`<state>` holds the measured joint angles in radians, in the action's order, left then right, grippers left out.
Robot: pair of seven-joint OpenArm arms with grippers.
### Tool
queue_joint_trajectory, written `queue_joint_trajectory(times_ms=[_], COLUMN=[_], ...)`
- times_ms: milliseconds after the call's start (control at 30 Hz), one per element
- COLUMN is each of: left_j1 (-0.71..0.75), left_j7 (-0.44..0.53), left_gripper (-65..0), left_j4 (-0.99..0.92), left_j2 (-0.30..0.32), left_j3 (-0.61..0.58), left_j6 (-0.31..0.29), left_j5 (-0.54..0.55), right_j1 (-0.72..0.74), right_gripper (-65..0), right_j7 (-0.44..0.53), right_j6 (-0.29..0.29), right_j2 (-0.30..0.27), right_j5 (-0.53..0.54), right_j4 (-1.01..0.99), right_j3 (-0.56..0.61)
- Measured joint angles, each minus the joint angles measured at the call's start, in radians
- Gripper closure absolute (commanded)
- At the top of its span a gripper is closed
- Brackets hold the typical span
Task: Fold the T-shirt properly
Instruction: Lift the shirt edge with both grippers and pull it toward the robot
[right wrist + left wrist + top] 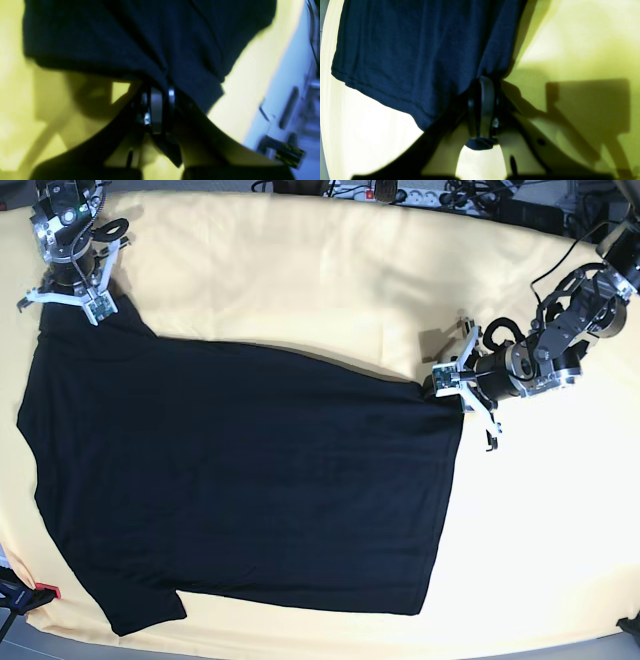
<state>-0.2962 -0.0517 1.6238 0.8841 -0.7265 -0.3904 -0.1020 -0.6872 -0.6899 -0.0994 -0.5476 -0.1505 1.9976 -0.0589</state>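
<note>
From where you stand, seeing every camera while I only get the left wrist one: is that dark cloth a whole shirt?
Observer: Yes. The base view shows the T-shirt spread flat, plain side up, on the yellow tablecloth.
Operator: Is the other arm doing anything?
Observer: The right gripper is shut on the shirt too, at a sleeve corner.
Operator: Where's my gripper on it?
Observer: The left gripper pinches a hem corner.

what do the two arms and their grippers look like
Both arms are black and silver metal with round joint housings. The left arm trails black cables. Each gripper, left and right, has white spread brackets around dark fingers. The right arm shows a small green light.
</note>
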Motion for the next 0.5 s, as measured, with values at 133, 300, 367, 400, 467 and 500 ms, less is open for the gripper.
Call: queue_joint_trajectory(times_ms=[133, 300, 367, 400, 467, 500], left_j1=[0.000, 0.000, 0.001, 0.003, 0.003, 0.005], left_j7=[-0.034, -0.164, -0.197, -0.210, -0.228, -0.231], left_gripper=[0.0, 0.0, 0.0, 0.0, 0.0, 0.0], left_j4=[0.094, 0.225, 0.259, 0.274, 0.305, 0.324], left_j2=[0.048, 0.128, 0.164, 0.185, 0.231, 0.256], left_j3=[0.000, 0.000, 0.000, 0.000, 0.000, 0.000], left_j6=[-0.001, -0.042, -0.101, -0.123, -0.165, -0.195], left_j5=[0.009, 0.150, 0.204, 0.229, 0.277, 0.298], right_j1=[-0.014, -0.124, -0.167, -0.190, -0.243, -0.272], right_gripper=[0.0, 0.0, 0.0, 0.0, 0.0, 0.0], right_j7=[-0.070, -0.085, -0.097, -0.096, -0.092, -0.093], right_j6=[0.007, -0.012, -0.012, -0.009, -0.008, -0.009], right_j2=[-0.003, -0.021, -0.024, -0.026, -0.029, -0.028], right_j5=[-0.023, -0.021, -0.034, -0.048, -0.074, -0.090], right_j4=[0.121, 0.224, 0.254, 0.262, 0.269, 0.269], right_j3=[-0.001, -0.002, -0.002, -0.002, -0.002, -0.002])
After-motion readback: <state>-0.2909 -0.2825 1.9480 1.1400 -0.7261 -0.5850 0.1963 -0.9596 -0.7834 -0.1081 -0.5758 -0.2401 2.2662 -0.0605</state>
